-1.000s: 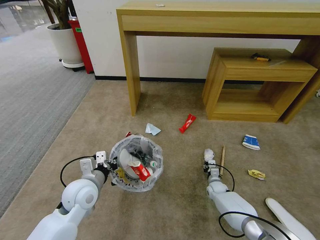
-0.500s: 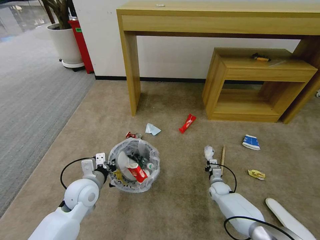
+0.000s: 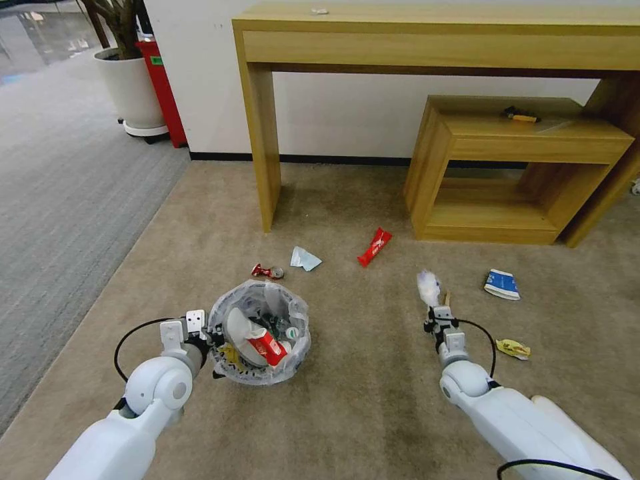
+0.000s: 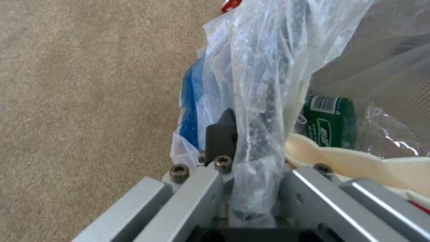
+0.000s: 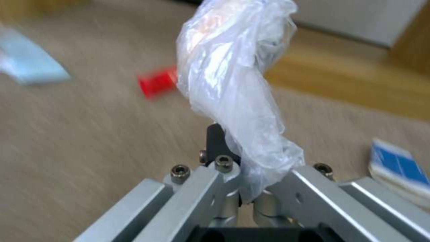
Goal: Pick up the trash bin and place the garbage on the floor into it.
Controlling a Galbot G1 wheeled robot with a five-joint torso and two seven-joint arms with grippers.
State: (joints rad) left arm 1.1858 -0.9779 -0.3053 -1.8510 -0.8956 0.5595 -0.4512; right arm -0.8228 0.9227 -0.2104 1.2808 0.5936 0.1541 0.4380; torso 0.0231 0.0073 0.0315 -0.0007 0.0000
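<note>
Since a second ago my right gripper (image 3: 437, 313) has risen off the floor (image 3: 360, 413) and swung right, lifting the white wad (image 3: 429, 287), which it pinches at its base. Wooden stick (image 3: 447, 298) sits just behind that gripper; blue-white carton (image 3: 502, 284) and yellow wrapper (image 3: 513, 348) lie farther to its right. My left gripper (image 3: 212, 341) is clamped on the trash bin (image 3: 259, 331) rim, bag and blue edge between the fingers; bin has drifted slightly left. Red wrapper (image 3: 374, 247) lies well ahead, between both grippers.
</note>
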